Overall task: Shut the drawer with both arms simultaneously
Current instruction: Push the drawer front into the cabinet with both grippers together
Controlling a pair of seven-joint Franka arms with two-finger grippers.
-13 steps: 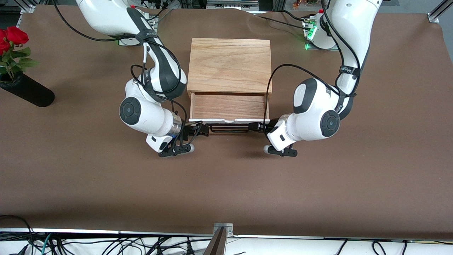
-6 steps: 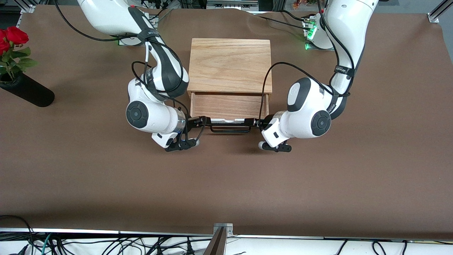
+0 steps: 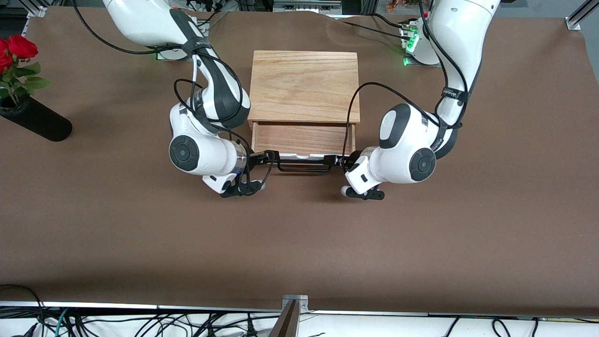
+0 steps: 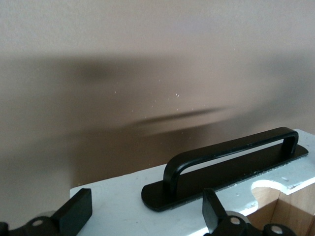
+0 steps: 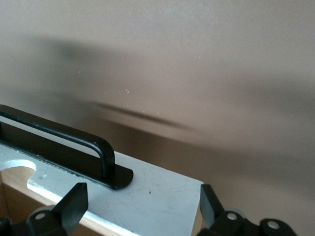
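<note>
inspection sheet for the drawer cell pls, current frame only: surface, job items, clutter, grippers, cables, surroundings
Surface: brown table cover, smooth even near the arm bases.
Job's things: drawer partly open in the wooden box; black handle on its white front.
Clutter: black vase with red roses at the right arm's end of the table.
Grippers: left gripper and right gripper both open, one at each end of the drawer front.
Cables: black cables run along both arms; a tangle lies below the table's near edge.
Surroundings: metal frame corner; green light at the left arm's base.
</note>
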